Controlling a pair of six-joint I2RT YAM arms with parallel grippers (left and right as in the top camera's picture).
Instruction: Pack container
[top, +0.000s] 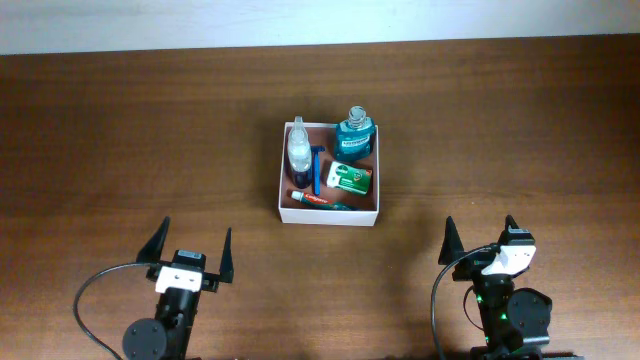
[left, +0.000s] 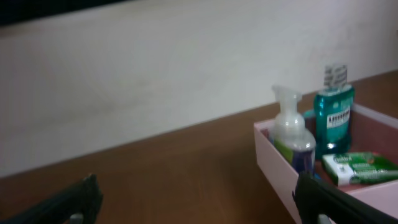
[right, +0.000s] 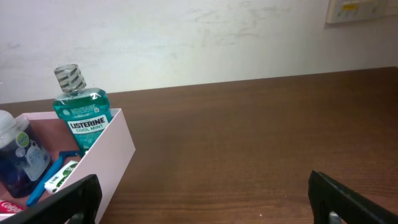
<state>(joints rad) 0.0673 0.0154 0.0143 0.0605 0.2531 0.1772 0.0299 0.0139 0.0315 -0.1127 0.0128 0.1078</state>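
Note:
The container (top: 279, 185), a square white-walled box with a reddish-brown inside, sits mid-table. It holds a teal mouthwash bottle (top: 356, 132), a clear pump bottle (top: 299, 152), a blue razor (top: 318, 172), a green packet (top: 350, 178) and a toothpaste tube (top: 310, 198). My left gripper (top: 190, 252) is open and empty at the near left. My right gripper (top: 481, 240) is open and empty at the near right. The container also shows in the left wrist view (left: 277, 168) and the right wrist view (right: 109, 149).
The brown wooden table (top: 120, 130) stretches around the container. A pale wall (right: 205, 37) runs behind the table's far edge, with a wall plate (right: 362, 9) at the upper right.

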